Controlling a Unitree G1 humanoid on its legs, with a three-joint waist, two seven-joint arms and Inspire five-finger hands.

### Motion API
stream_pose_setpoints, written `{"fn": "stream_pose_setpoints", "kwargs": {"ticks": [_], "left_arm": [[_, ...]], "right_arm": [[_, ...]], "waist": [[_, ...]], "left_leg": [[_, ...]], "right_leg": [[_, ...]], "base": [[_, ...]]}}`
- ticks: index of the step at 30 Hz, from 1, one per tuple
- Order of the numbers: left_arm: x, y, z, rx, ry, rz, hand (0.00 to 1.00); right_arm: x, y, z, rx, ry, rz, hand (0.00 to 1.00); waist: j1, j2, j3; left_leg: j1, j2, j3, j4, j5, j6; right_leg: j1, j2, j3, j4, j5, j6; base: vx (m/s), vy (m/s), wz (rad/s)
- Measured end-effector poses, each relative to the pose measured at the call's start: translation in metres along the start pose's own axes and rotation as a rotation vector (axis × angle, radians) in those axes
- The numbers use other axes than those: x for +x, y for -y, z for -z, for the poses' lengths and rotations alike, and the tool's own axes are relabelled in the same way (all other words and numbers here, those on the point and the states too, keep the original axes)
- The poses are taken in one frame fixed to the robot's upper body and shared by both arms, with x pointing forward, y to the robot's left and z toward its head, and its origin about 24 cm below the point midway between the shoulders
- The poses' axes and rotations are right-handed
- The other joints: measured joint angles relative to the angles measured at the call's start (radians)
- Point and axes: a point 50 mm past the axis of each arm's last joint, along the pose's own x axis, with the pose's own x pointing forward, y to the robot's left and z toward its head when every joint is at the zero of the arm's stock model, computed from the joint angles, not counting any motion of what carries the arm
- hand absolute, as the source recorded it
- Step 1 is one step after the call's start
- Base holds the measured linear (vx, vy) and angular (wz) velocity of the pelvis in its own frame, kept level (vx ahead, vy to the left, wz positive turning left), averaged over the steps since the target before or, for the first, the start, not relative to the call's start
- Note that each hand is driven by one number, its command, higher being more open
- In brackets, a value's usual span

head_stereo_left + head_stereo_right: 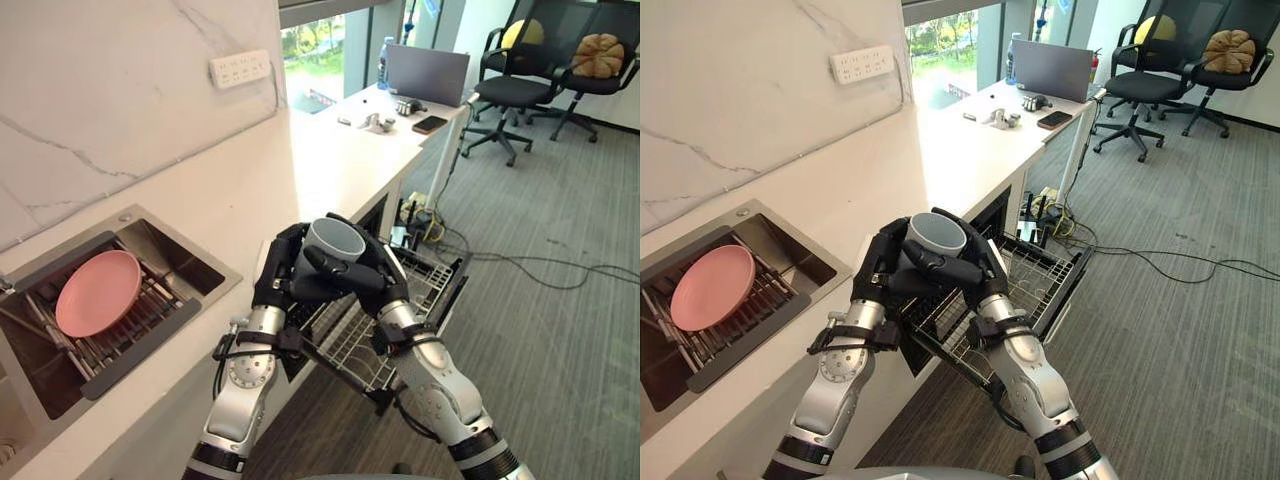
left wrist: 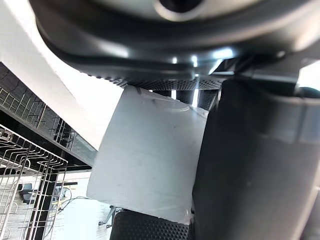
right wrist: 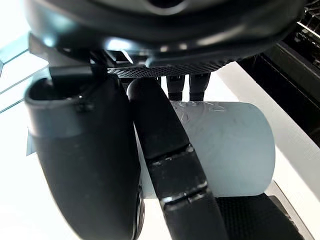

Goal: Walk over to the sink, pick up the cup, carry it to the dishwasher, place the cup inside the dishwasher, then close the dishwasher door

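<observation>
Eye views: cup [image 1: 335, 240] upright, clamped between left hand [image 1: 280, 275] and right hand [image 1: 368, 278], above extended dishwasher rack [image 1: 425, 285], beside surface [image 1: 330, 160] edge. Risk: uneven release could tip cup off rack.
L wrist view: fingers [image 2: 250, 170] curled against cup wall.
R wrist view: fingers [image 3: 172, 160] wrapped round cup.

An office kitchenette: a long white bench [image 1: 330, 165] with a sunken stainless-steel sink [image 1: 197, 247], an open under-bench dishwasher [image 1: 430, 285] showing its wire rack, a grey laptop [image 1: 427, 73] at the bench's far end, and black swivel office chairs [image 1: 512, 92] on grey carpet [image 1: 560, 340].
</observation>
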Motion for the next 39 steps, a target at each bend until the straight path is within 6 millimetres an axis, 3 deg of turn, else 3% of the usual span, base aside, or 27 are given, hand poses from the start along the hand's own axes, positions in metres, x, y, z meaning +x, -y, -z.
{"fn": "stream_pose_setpoints", "kwargs": {"ticks": [4, 5, 21, 27, 29, 32, 36, 39], "left_arm": [[0.000, -0.001, 0.000, 0.003, 0.000, -0.029, 0.00], [0.000, -0.002, 0.000, 0.005, 0.002, -0.034, 1.00], [-0.002, 0.015, -0.005, -0.002, 0.036, 0.038, 1.00], [-0.006, 0.015, -0.020, -0.071, 0.122, 0.078, 1.00], [-0.009, 0.014, -0.035, -0.128, 0.212, 0.095, 1.00], [-0.013, 0.011, -0.043, -0.204, 0.262, 0.124, 1.00], [-0.025, 0.012, -0.026, -0.374, 0.163, 0.250, 1.00], [-0.041, 0.021, 0.010, -0.462, -0.038, 0.371, 1.00]], "right_arm": [[0.003, -0.007, 0.000, -0.040, 0.005, 0.015, 0.00], [0.004, -0.009, 0.000, -0.044, 0.008, 0.022, 0.00], [0.005, 0.005, -0.004, -0.073, 0.074, 0.264, 0.00], [0.000, 0.045, -0.012, -0.068, 0.127, 0.503, 0.00], [-0.011, 0.075, -0.012, -0.075, 0.123, 0.658, 0.00], [-0.028, 0.100, -0.009, -0.082, 0.118, 0.796, 0.00], [-0.041, 0.116, -0.012, -0.118, 0.131, 0.875, 0.00], [-0.046, 0.126, -0.012, -0.150, 0.135, 0.897, 0.00]], "waist": [[0.004, 0.000, -0.002], [0.005, 0.000, -0.002], [0.010, -0.001, -0.003], [0.012, -0.001, -0.003], [0.016, -0.001, -0.003], [0.015, -0.001, -0.003], [0.009, -0.001, -0.003], [0.009, -0.001, -0.003]], "left_leg": [[0.000, 0.000, -0.003, 0.000, 0.000, 0.000], [0.000, 0.000, -0.004, 0.000, 0.000, 0.000], [-0.003, -0.001, -0.031, 0.000, 0.004, 0.002], [-0.014, -0.004, -0.054, 0.000, 0.008, 0.003], [-0.016, -0.004, -0.060, -0.001, 0.008, 0.003], [-0.017, -0.004, -0.060, -0.004, 0.008, 0.003], [-0.020, -0.004, -0.062, -0.006, 0.008, 0.003], [-0.029, -0.005, -0.071, -0.005, 0.009, 0.002]], "right_leg": [[0.002, 0.000, -0.002, 0.000, 0.001, 0.001], [0.003, 0.000, -0.003, 0.000, 0.001, 0.001], [0.026, -0.003, -0.034, 0.004, 0.001, 0.006], [0.031, -0.006, -0.057, 0.004, -0.002, 0.009], [0.035, -0.006, -0.063, 0.004, -0.003, 0.010], [0.033, -0.006, -0.064, 0.004, -0.004, 0.011], [0.032, -0.006, -0.066, 0.004, -0.005, 0.012], [0.032, -0.008, -0.076, 0.004, -0.008, 0.014]], "base": [[0.00, 0.000, 0.00], [0.00, 0.000, 0.00], [-0.01, -0.006, 0.05], [-0.02, -0.004, 0.11], [0.00, -0.008, 0.07], [0.00, -0.002, 0.01], [0.00, -0.001, 0.01], [-0.01, -0.003, 0.10]]}}
